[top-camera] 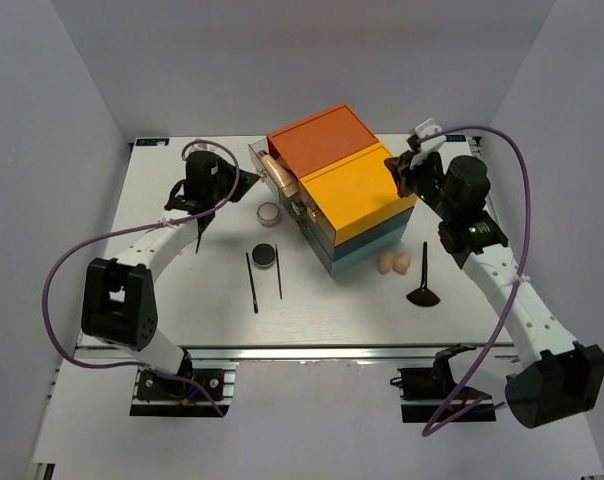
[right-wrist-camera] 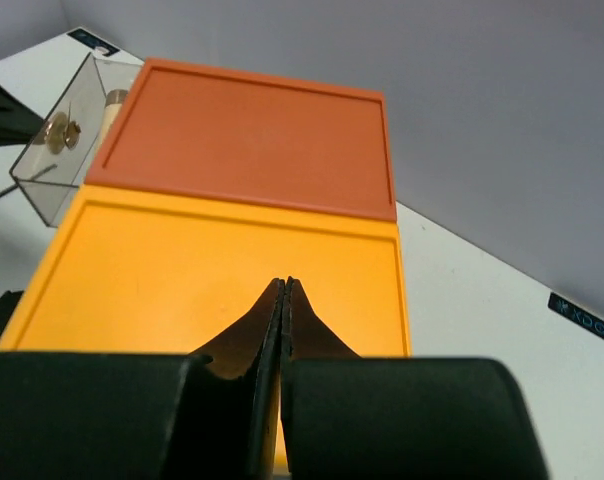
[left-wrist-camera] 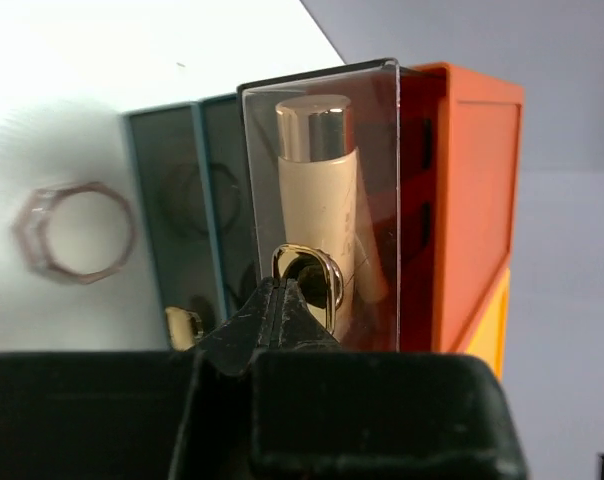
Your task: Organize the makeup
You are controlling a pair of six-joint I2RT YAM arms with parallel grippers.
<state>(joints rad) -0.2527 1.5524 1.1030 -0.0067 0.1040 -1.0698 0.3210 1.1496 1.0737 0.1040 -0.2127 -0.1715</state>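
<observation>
L fingers (left-wrist-camera: 250,322) shut, seem pinched on gold handle (left-wrist-camera: 318,272) of clear drawer (left-wrist-camera: 382,150) w/ beige tube (left-wrist-camera: 322,200) inside. R fingers (right-wrist-camera: 250,328) shut, empty, over yellow box top (right-wrist-camera: 182,260). Next prob: slide drawer straight, R bracing.

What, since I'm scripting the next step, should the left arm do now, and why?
Probably push the drawer shut. The left fingers are closed on its gold handle, and the tube already lies inside the pulled-out drawer. The right fingers, shut, sit over the yellow box top, seemingly bracing it.

White links (top-camera: 160,243), black joints (top-camera: 117,300), purple cables (top-camera: 57,265); black left gripper (left-wrist-camera: 279,288), right gripper (right-wrist-camera: 285,288)
</observation>
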